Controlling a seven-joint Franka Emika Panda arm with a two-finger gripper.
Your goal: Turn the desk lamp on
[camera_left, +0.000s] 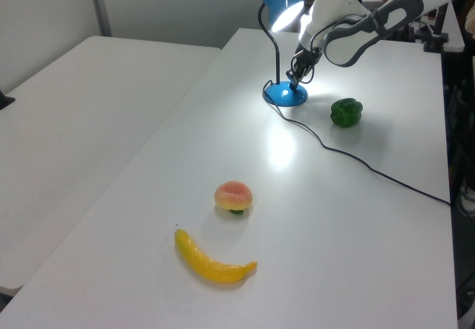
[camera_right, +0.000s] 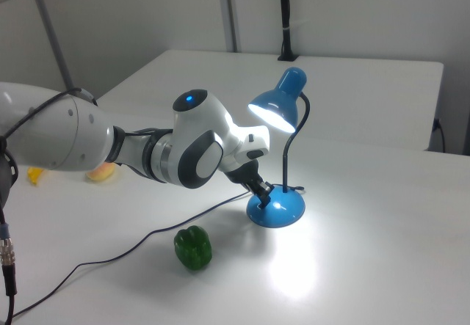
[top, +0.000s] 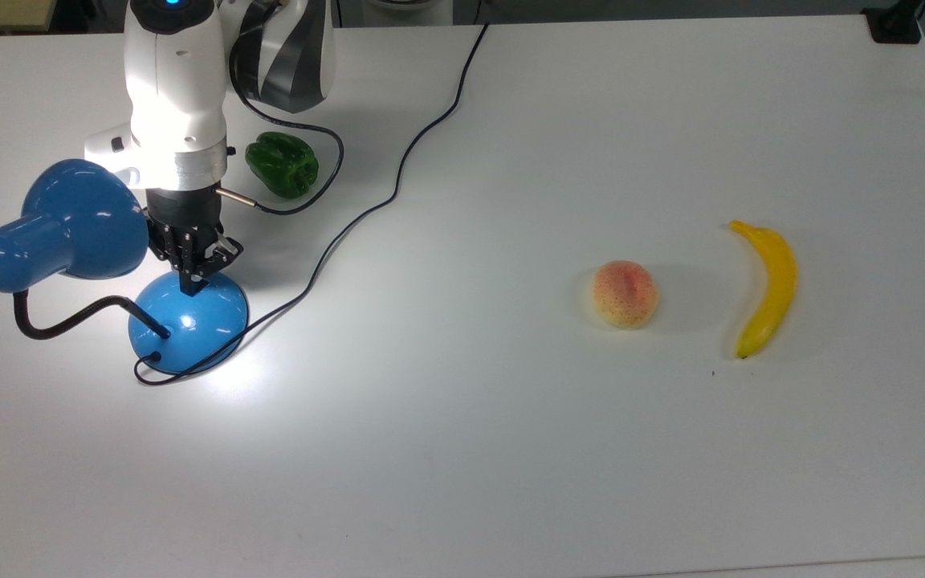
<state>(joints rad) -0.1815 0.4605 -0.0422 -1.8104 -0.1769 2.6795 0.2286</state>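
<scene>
Top view: the gripper point(top: 190, 282), fingers pressed together, touches the domed base of the desk lamp point(top: 187, 321) at the top view's left; a bright pool of light lies on the table point(top: 511, 449). Left view: the gripper point(camera_left: 295, 82) meets the base, and the desk lamp point(camera_left: 286, 93) is lit. Right view: the gripper point(camera_right: 264, 191) rests on the base; the desk lamp point(camera_right: 279, 206) glows beside a green pepper point(camera_right: 193, 248).
</scene>
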